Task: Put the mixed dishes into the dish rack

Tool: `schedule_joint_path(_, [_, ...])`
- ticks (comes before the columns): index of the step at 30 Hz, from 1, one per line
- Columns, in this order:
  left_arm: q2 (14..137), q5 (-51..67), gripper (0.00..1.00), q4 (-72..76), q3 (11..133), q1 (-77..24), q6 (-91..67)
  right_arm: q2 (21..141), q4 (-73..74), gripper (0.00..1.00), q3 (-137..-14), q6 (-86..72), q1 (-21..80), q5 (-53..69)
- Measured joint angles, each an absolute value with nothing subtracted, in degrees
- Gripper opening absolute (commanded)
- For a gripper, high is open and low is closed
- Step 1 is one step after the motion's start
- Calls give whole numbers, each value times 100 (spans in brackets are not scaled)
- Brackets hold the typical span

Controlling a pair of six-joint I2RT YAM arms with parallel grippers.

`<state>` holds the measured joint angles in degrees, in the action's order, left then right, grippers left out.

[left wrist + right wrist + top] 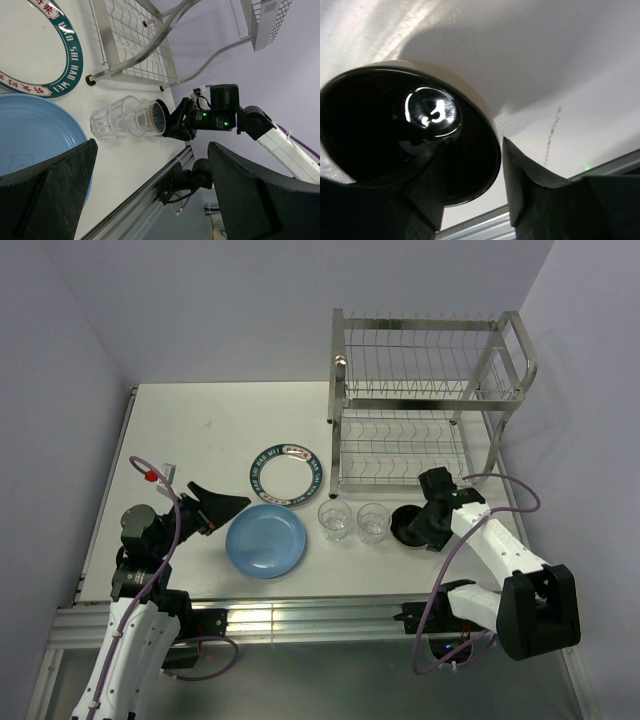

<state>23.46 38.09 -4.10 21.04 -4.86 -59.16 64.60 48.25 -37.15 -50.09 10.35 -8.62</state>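
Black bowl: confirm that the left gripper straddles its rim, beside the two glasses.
Wrong arm: the right gripper straddles the rim of the black bowl, beside the two glasses, as the right wrist view shows. The left gripper is open near the light-blue plate.

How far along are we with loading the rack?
Done: nothing; the dish rack holds no dishes. In hand: the right tool straddles the rim of the black bowl, which sits on the table. To do: blue plate, lettered plate, two glasses. The left tool is open, empty.
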Motion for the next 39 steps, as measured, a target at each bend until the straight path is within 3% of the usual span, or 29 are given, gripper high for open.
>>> schedule_joint_path(4, [2349,3809,99,-414,2104,-499,-5905,6464,4794,26,-3559,-5063,1035,-910])
schedule_joint_path(7, [2349,3806,99,-414,2104,-510,-5892,6423,4716,20,-3555,-5166,1017,-1026])
schedule_joint_path(10, [2351,3809,99,-410,2104,-526,-5892,6307,4703,5,-3559,-5227,1011,-1092])
schedule_joint_path(12, [2362,3806,99,-399,2104,-534,-5894,6246,4742,0,-3559,-5269,1011,-1142])
schedule_joint_path(22, [2469,3769,99,-364,2104,-578,-5894,5966,5647,0,-3889,-5498,1249,-1885])
schedule_joint_path(28, [2547,3741,99,-322,2102,-637,-5896,5771,6519,0,-4880,-5824,1833,-2827])
schedule_joint_path(33, [2620,3717,99,-237,2102,-674,-5867,5655,6346,0,-5098,-5719,1927,-3199])
schedule_joint_path(39, [2637,3656,98,-248,2102,-696,-5752,5345,5487,0,-4528,-5251,1984,-3225])
